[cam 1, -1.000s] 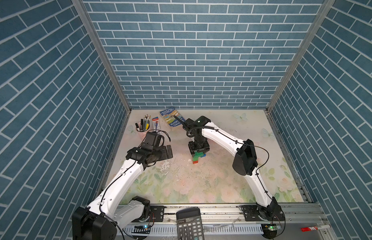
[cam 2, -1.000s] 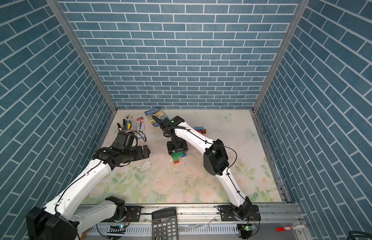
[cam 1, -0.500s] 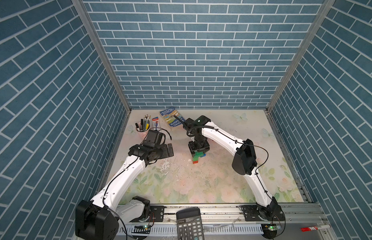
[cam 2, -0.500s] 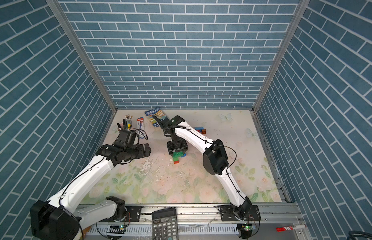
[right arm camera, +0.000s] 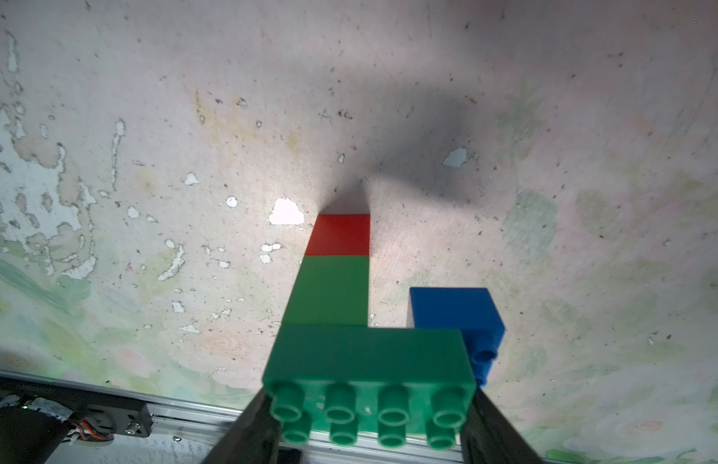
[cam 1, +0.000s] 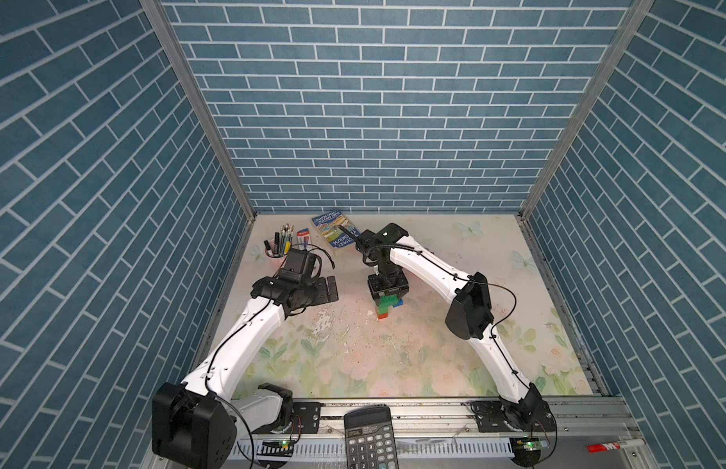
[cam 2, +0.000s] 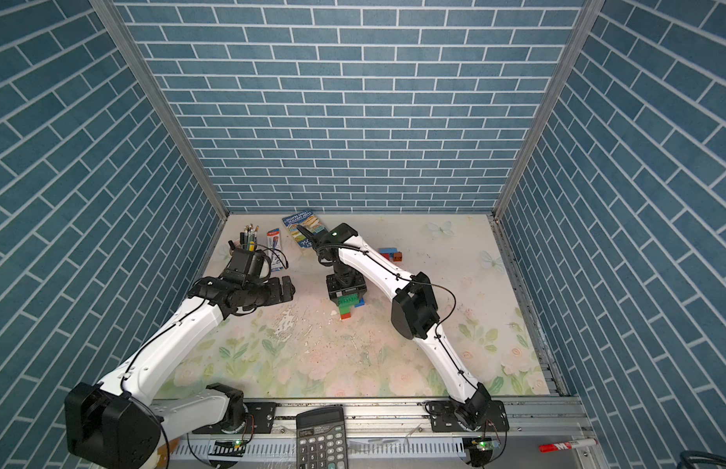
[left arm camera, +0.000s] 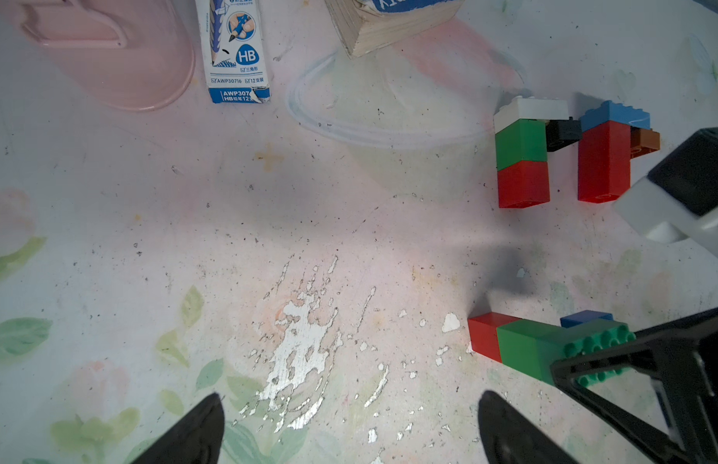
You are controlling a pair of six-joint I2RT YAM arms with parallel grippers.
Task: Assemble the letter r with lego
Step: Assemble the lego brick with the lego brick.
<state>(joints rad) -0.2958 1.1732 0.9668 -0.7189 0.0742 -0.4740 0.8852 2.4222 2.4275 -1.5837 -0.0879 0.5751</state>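
A lego column stands on the mat in both top views [cam 1: 387,307] [cam 2: 346,305]. It has a red brick [right arm camera: 339,235] at the bottom, a green square brick [right arm camera: 329,289] above it and a green oblong brick [right arm camera: 369,361] across the top. A blue brick [right arm camera: 455,313] sits under the oblong's overhanging end. My right gripper [right arm camera: 369,418] is shut on the green oblong brick from above, one finger at each end. My left gripper [left arm camera: 349,413] hangs open and empty to the left of the column [cam 1: 331,288]. More lego lies behind: a white-green-red stack [left arm camera: 522,160], a black brick [left arm camera: 562,134], a red-and-blue stack [left arm camera: 604,160] and a brown brick [left arm camera: 644,140].
A pink pen cup [left arm camera: 108,52], a pencil box [left arm camera: 237,52] and a book [left arm camera: 389,24] stand at the back left. A calculator [cam 1: 369,436] and a red marker [cam 1: 609,446] lie on the front rail. The right arm's elbow [cam 1: 469,310] hangs right of the column.
My left arm has shifted a little toward the back, its gripper still open. The right gripper has stayed on the green oblong brick.
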